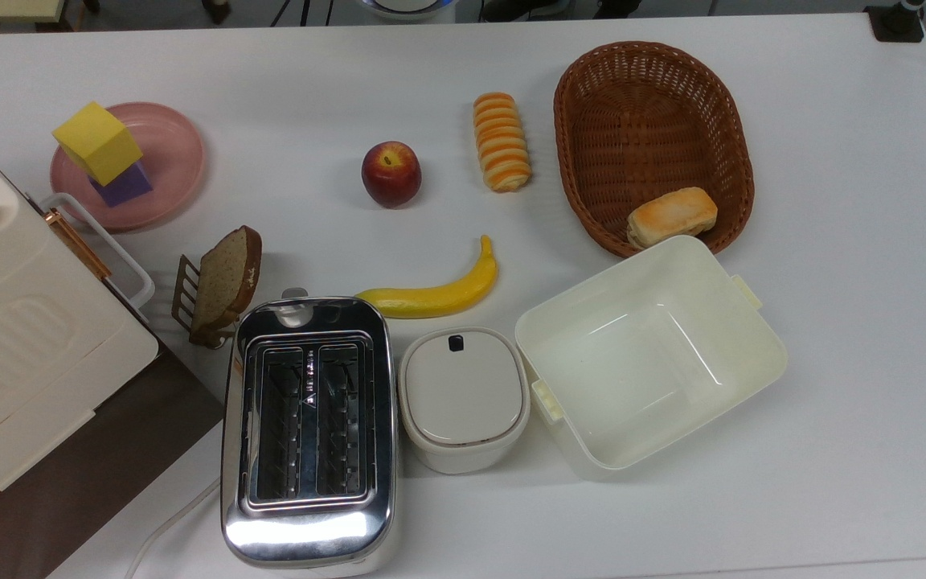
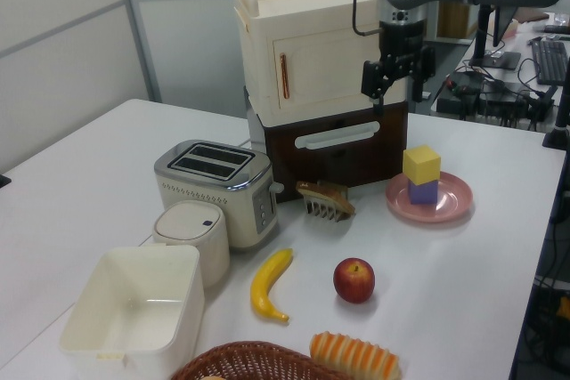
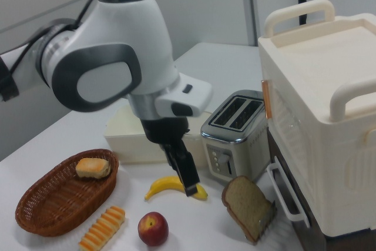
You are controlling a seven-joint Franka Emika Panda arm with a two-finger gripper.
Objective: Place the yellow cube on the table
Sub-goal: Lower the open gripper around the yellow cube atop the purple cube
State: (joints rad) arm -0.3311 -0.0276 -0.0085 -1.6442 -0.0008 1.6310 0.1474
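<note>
The yellow cube (image 1: 97, 141) sits tilted on top of a purple cube (image 1: 123, 184), which stands on a round pink plate (image 1: 170, 153) at the top view's left. In the left view the yellow cube (image 2: 421, 164) is on the white table's (image 2: 80, 175) far right. My gripper (image 2: 394, 93) hangs open and empty well above the table, up and to the left view's left of the cube, in front of the cream cabinet. In the right view the arm fills the left and its dark fingers (image 3: 187, 176) point down over the banana.
On the table (image 1: 833, 338) lie an apple (image 1: 391, 173), a banana (image 1: 435, 291), a striped bread roll (image 1: 501, 141), a wicker basket (image 1: 656, 88) holding a bun, an open cream tub (image 1: 648, 354), a small lidded pot (image 1: 463, 398), a toaster (image 1: 308, 430) and toast in a rack (image 1: 222, 281). A cream cabinet (image 1: 5, 338) stands at the top view's left.
</note>
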